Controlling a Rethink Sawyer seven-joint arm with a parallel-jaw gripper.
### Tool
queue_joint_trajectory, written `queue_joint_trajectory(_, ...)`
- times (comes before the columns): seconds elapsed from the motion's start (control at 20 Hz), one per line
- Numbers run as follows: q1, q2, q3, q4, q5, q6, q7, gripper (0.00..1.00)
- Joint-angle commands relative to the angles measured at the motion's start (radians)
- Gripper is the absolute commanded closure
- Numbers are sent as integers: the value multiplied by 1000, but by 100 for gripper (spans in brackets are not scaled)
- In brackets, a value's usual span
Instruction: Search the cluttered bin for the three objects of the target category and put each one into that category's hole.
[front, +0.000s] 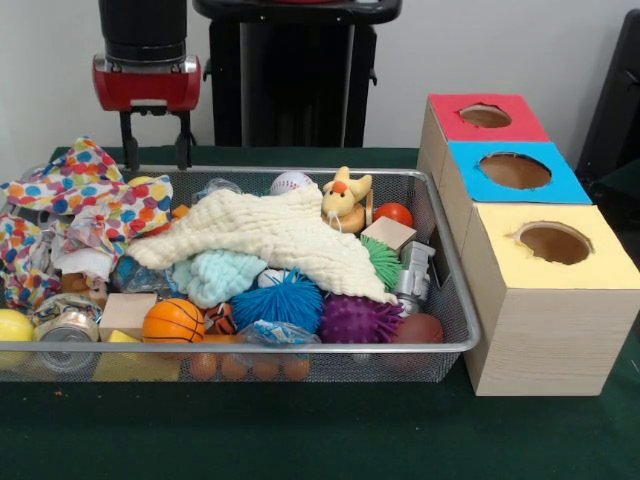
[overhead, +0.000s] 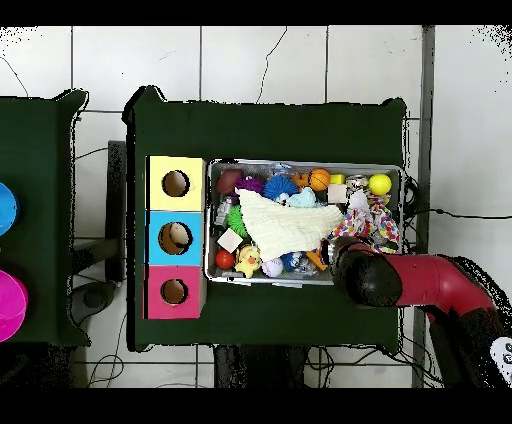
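The wire mesh bin (front: 300, 348) is full of toys and cloths. Polka-dot cloths (front: 95, 200) lie heaped at its left end and spill over the rim; I cannot tell them apart. They also show in the overhead view (overhead: 377, 226). My gripper (front: 156, 152) hangs open and empty just above the back right edge of that heap, touching nothing. In the overhead view the arm's black head (overhead: 360, 272) hides it. The yellow-topped box with its round hole (front: 553, 243) stands right of the bin, nearest the camera, and also shows in the overhead view (overhead: 176, 184).
A cream waffle cloth (front: 270, 235) lies over the bin's middle, with a mint fuzzy cloth (front: 215, 275) under it. An orange ball (front: 173, 321), a blue spiky ball (front: 280, 300), a purple spiky ball (front: 360, 320) and a plush duck (front: 345, 200) lie around. Blue-topped (front: 515, 171) and red-topped (front: 485, 116) boxes stand behind the yellow one.
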Motion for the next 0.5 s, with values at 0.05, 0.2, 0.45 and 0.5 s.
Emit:
queue_joint_trajectory(0.05,-33,47,57,-81,-110,-4,-176,0)
queue_joint_trajectory(0.2,-35,70,49,-97,-141,-30,-157,0)
queue_joint_trajectory(0.45,-30,133,15,-142,-215,-71,-112,0)
queue_joint_trajectory(0.5,-31,138,12,-139,-223,-67,-112,0)
